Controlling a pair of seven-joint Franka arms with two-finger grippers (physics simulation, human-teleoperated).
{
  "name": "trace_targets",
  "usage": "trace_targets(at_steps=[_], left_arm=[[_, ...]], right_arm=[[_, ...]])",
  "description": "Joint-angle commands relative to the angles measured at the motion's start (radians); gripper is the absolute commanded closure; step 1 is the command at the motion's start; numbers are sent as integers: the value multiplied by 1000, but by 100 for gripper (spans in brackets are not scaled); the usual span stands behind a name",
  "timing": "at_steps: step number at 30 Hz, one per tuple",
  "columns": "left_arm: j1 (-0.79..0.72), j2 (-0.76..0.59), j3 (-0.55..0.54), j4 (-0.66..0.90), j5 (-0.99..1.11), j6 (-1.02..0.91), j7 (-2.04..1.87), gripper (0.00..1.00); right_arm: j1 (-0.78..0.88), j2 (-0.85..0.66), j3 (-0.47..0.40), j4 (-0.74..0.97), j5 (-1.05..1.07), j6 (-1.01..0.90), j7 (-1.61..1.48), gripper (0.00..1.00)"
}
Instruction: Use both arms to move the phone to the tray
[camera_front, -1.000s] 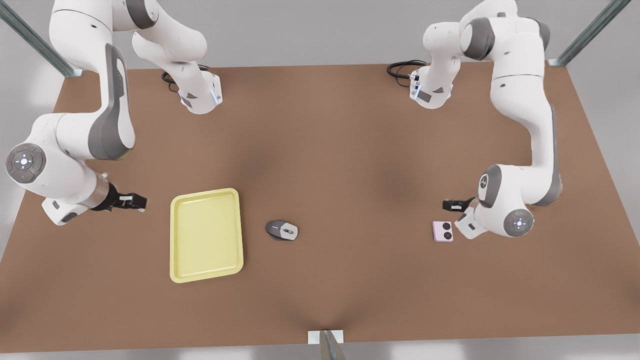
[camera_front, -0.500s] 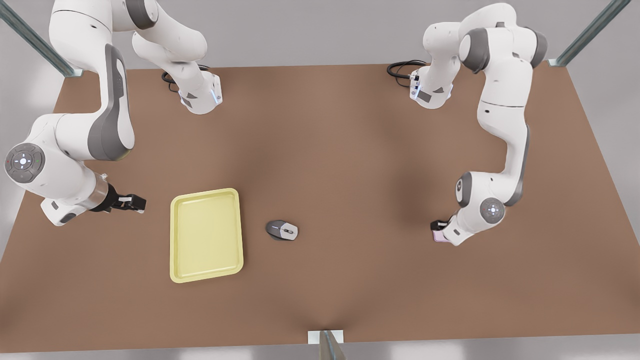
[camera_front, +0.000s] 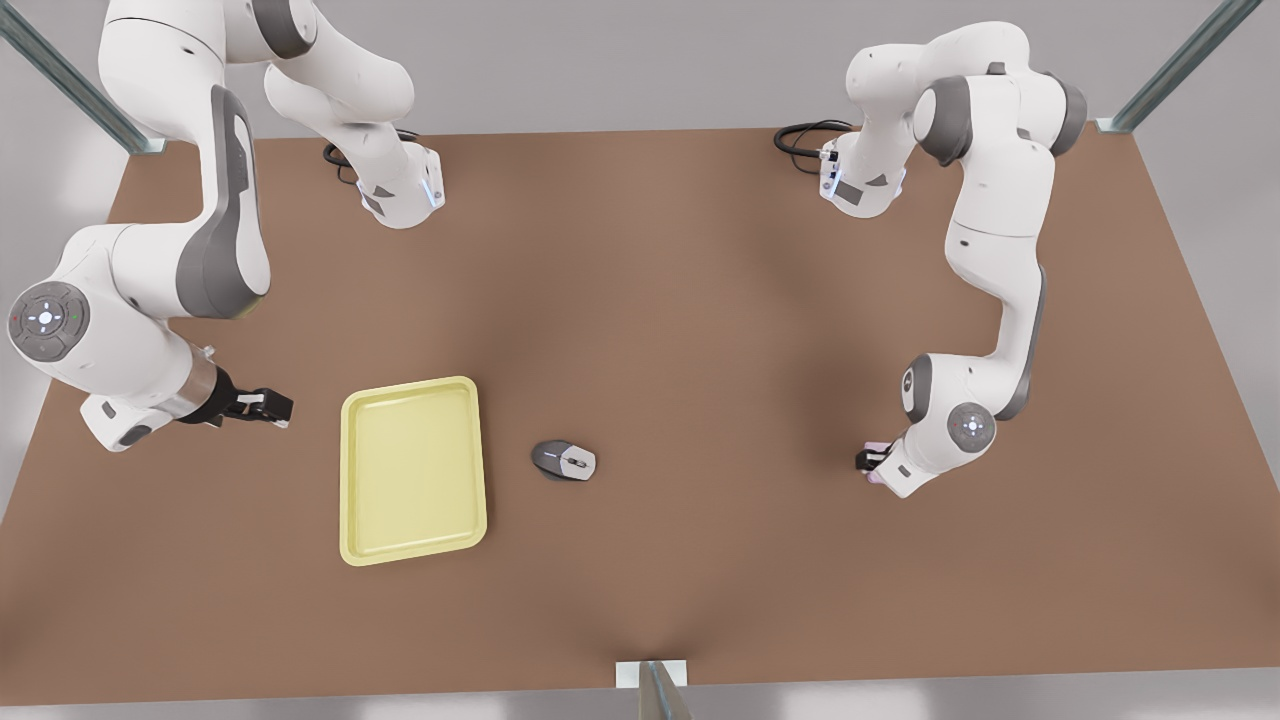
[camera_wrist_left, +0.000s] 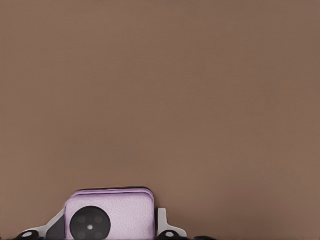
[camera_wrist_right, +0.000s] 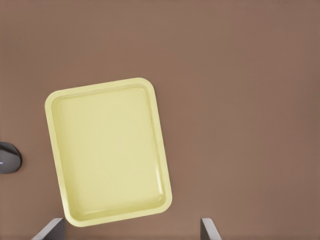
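Front view, right side of the frame: the left gripper (camera_front: 868, 462) is lowered to the brown table (camera_front: 680, 300) over the phone (camera_front: 876, 447), of which a thin pale pink sliver shows beside the wrist. In the left wrist view, bottom centre, the phone (camera_wrist_left: 111, 216) lies flat between the two fingers (camera_wrist_left: 161, 222), one at each side edge, with a black round circle facing up. Whether the pads press the phone's sides or stand just off them cannot be told.

Front view, left side of the frame: the right gripper (camera_front: 268, 405) hangs above the table just beside the tray (camera_front: 412, 470). In the right wrist view, its fingertips (camera_wrist_right: 209, 230) at the bottom edge are spread wide apart with nothing between them, and the tray (camera_wrist_right: 108, 150) lies beyond them. A grey mouse (camera_front: 564, 460) sits at lower centre, between tray and phone.
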Motion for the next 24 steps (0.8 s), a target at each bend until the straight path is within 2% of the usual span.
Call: trace_targets(at_steps=[1,14,15,16,24], left_arm=[[0,-1,0,0,3,7,-5,13],[2,11,0,13,1,7,-16,15],[2,11,0,13,1,7,-16,23],[2,10,0,14,1,1,-16,26],[0,-4,0,16,0,-9,-62,26]], right_arm=[[3,-1,1,1,2,0,6,0],[3,-1,1,1,-1,-9,3,0],[3,0,1,1,-1,-9,3,0],[5,0,1,1,0,-6,4,0],[9,-1,3,2,0,-6,13,0]])
